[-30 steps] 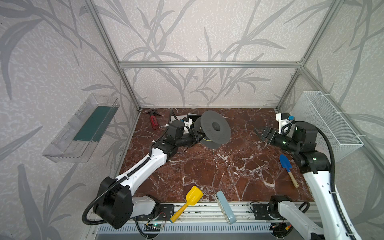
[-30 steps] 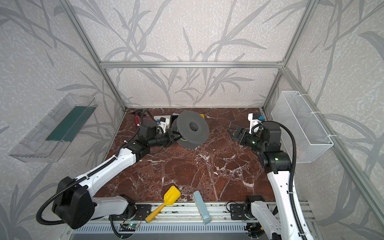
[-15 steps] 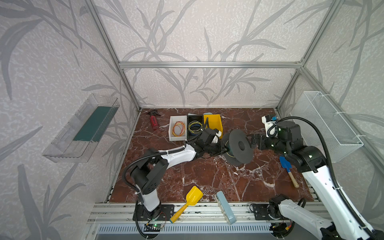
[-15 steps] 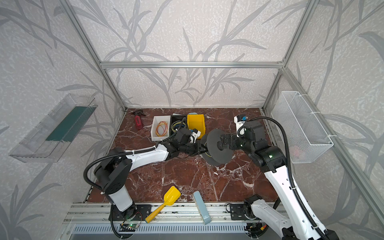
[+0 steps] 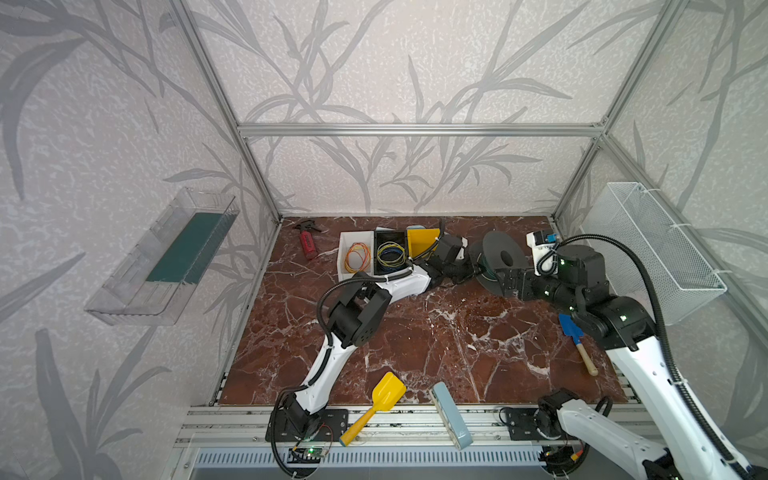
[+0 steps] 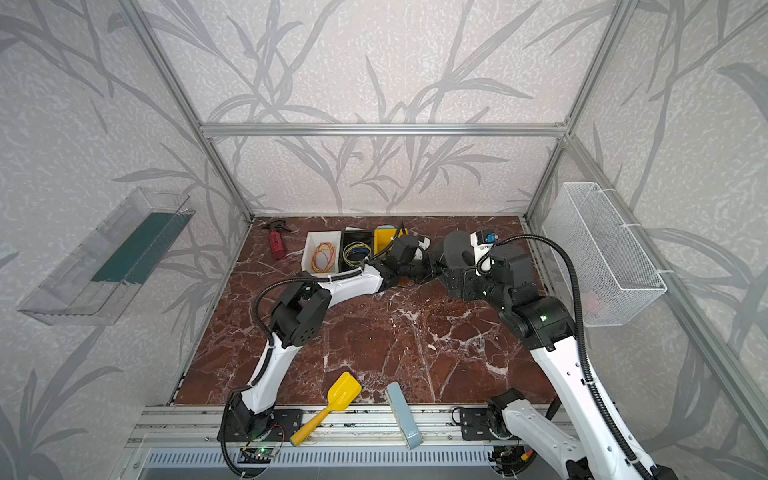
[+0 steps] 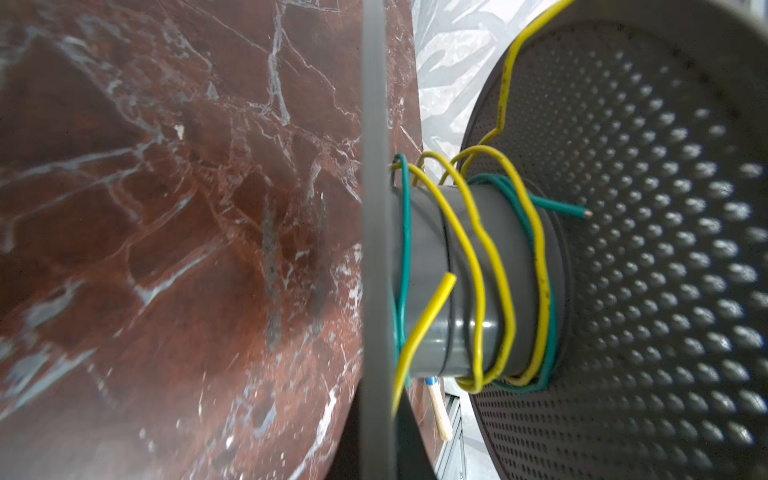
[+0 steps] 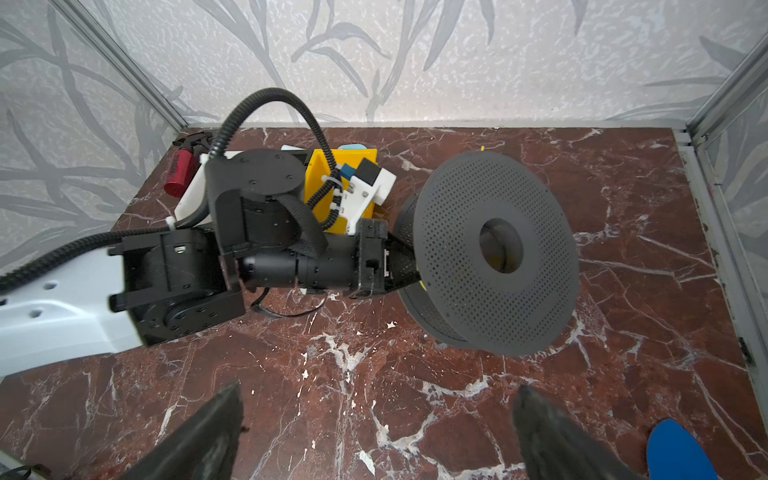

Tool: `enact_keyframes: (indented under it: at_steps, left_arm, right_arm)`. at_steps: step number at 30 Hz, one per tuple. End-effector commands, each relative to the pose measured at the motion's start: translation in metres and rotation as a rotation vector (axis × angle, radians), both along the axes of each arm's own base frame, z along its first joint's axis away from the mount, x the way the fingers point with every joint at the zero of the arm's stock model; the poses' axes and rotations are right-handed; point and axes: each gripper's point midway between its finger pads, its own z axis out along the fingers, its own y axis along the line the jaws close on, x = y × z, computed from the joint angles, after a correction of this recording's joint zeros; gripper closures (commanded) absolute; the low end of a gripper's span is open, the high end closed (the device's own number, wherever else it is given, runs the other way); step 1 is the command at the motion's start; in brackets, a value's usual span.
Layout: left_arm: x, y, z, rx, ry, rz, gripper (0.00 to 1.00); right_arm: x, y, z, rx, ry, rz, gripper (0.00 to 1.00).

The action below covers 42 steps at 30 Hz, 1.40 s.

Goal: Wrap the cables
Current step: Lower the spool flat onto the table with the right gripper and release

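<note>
**Yellow cable** point(image 7: 482, 266): you find it looped loosely round the grey hub of the spool point(image 8: 494, 249), between the two perforated flanges. One cut end juts free of the hub. Another run climbs the inner face of a flange. A green wire point(image 7: 405, 249) shares the hub.

**Left claw** point(image 8: 397, 266): pressed together on one thin flange of the spool, towards the back of the counter point(image 5: 436, 345).

**Right claw** point(image 8: 374, 440): spread wide and empty. It faces the spool from nearby, apart from it.

**Sundries at your left arm's far side:**
- White tray point(image 5: 343, 249) with red-and-orange loops
- Black tray point(image 5: 390, 237) with blue-and-yellow loops
- Yellow bin point(image 5: 422, 245); the three stand side by side
- Red spray bottle point(image 5: 308, 245), by the back left corner

**Front edge:** yellow scoop point(image 5: 384, 395).
</note>
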Motion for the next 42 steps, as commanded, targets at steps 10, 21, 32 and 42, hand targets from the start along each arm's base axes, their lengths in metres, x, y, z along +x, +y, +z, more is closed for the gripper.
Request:
enact_keyframes:
  at_steps: [10,21,32,42]
  left_arm:
    - [0.021,-0.012,-0.006,-0.010,0.006,0.040,0.94]
    - [0.011,0.019,0.011,0.068,-0.029,0.097,0.54]
    - [-0.028,0.062,0.042,0.208,-0.006,0.103,0.20]
    - [-0.081,0.165,0.071,0.551,-0.103,0.069,0.13]
  right_arm:
    - [-0.003,0.007,0.006,0.017,-0.024,0.046,0.01]
    - [-0.007,0.014,0.008,0.048,-0.023,0.077,0.01]
    - [-0.003,0.007,0.009,0.005,-0.022,0.053,0.01]
    - [0.021,-0.022,-0.012,-0.163,-0.074,-0.081,0.01]
